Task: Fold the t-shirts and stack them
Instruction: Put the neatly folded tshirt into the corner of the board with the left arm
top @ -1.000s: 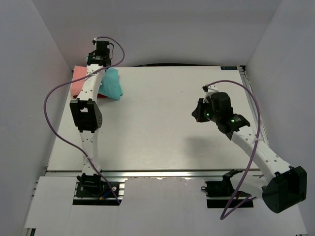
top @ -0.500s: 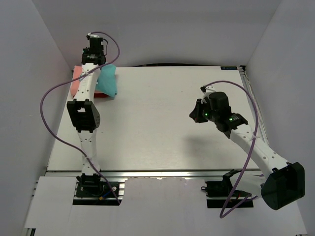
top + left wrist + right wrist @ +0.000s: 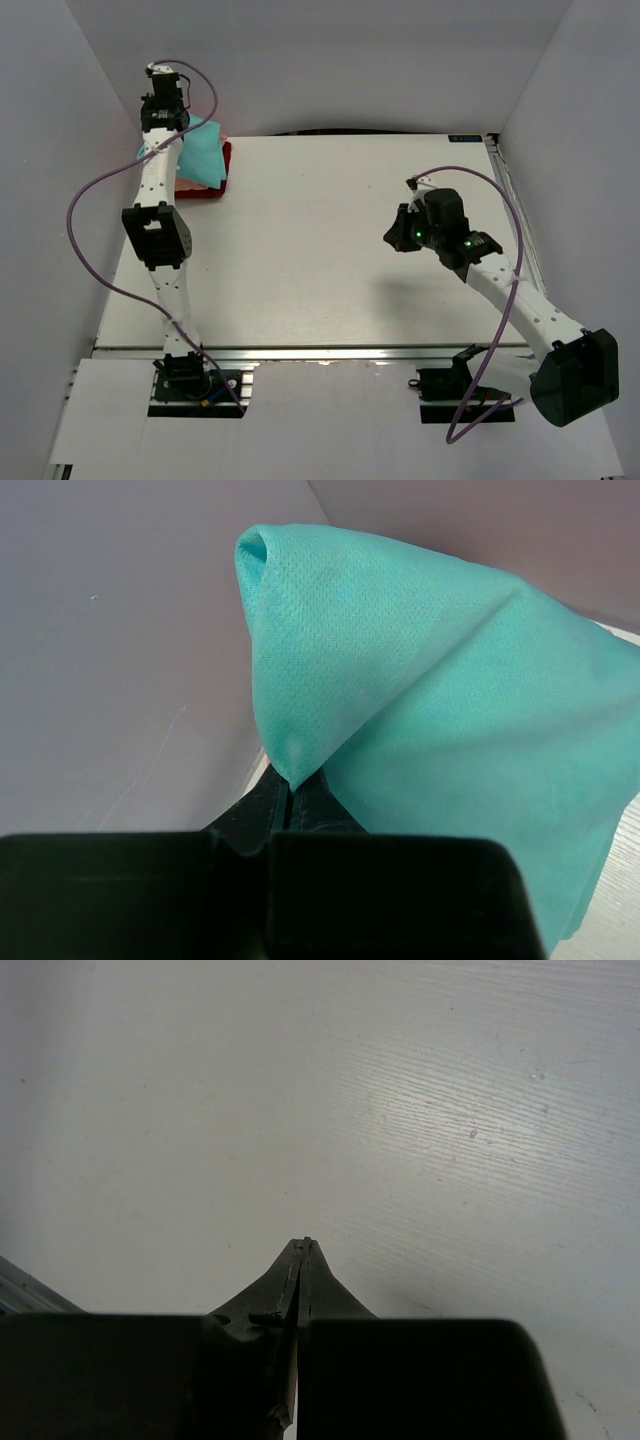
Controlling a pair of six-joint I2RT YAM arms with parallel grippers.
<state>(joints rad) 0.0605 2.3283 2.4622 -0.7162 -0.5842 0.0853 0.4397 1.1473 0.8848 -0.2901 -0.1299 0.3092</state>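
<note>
The teal-turquoise t-shirt (image 3: 203, 158) lies bunched at the table's far left corner, over the dark red t-shirt (image 3: 224, 163), whose edge shows at its right and front. The salmon-pink t-shirt shows as a strip at the front, under the teal one. My left gripper (image 3: 160, 120) reaches to the far left corner by the wall and is shut on a fold of the teal shirt (image 3: 430, 680), pinched at the gripper's tips (image 3: 292, 783). My right gripper (image 3: 394, 237) is shut and empty above bare table right of centre; it also shows in the right wrist view (image 3: 304, 1245).
The white table (image 3: 320, 260) is walled on the left, back and right by grey panels. A purple cable loops off each arm. The left wall stands close to the left gripper.
My left gripper has moved left and back toward the corner, drawing the teal shirt over the stack with a strip of the pink shirt still showing. The right arm has barely moved.
</note>
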